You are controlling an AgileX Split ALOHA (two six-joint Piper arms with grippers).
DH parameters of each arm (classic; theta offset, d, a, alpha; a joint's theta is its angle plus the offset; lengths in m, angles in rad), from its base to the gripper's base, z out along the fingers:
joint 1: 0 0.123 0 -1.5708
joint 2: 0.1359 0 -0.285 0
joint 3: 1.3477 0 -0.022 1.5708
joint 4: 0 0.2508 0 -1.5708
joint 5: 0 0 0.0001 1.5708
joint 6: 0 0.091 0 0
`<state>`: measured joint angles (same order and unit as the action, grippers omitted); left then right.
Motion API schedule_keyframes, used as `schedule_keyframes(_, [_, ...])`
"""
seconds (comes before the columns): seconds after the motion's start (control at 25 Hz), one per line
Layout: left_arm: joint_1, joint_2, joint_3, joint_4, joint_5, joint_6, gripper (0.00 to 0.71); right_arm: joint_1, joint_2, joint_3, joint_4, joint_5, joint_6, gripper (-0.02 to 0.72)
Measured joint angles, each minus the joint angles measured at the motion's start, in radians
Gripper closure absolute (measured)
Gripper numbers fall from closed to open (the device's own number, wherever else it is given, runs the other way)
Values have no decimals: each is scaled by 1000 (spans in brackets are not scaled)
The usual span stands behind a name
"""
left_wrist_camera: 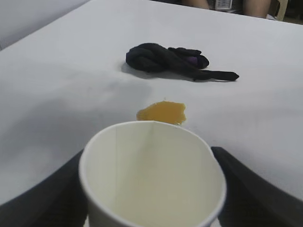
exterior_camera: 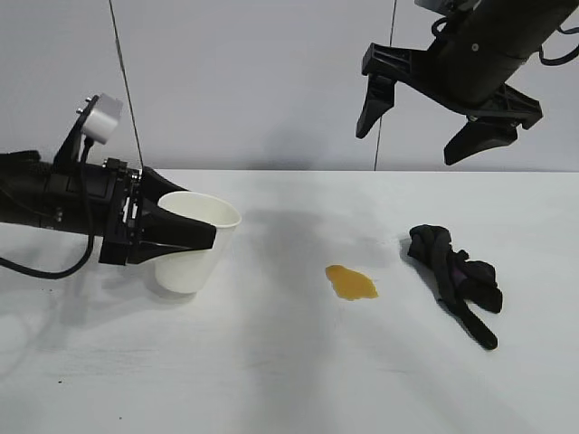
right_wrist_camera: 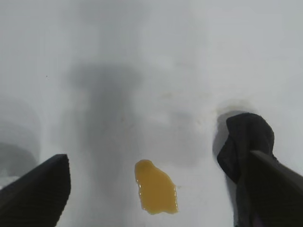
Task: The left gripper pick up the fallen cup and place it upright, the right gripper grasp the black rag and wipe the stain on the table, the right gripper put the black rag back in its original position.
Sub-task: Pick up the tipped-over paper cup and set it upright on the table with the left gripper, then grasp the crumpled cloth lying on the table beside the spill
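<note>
Two grippers share this job, and ours on the left, the left gripper (exterior_camera: 185, 237), clamps the cup (exterior_camera: 197, 237) by its sides, mouth up and tipped slightly, base at the tabletop (exterior_camera: 289, 380). We should level it fully, then part the fingers slowly so it doesn't tip. Our right gripper (exterior_camera: 439, 122) hangs spread wide, holding nothing, high above the black rag (exterior_camera: 452, 276), which lies just beside the stain (exterior_camera: 351, 282). We judge the wiping not yet begun.
</note>
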<state>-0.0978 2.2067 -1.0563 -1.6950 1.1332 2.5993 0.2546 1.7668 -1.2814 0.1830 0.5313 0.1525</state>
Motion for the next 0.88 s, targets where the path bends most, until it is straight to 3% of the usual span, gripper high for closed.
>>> schedule_keyframes(0.24, [0, 13, 0, -2, 5, 22, 223, 0, 1, 0, -13, 0, 0, 9])
schedule_keyframes(0.44, [0, 14, 0, -3, 7, 22, 58, 0, 1, 0, -15, 0, 0, 9])
schedule_keyframes(0.56, [0, 14, 0, -3, 7, -12, 28, 0, 1, 0, -19, 0, 0, 9])
schedule_keyframes(0.76, [0, -47, 0, 0, -23, -288, 17, 0, 1, 0, -24, 0, 0, 9])
schedule_keyframes(0.88, [-2, -181, 0, 47, -184, -451, 17, 0, 1, 0, -29, 0, 0, 9])
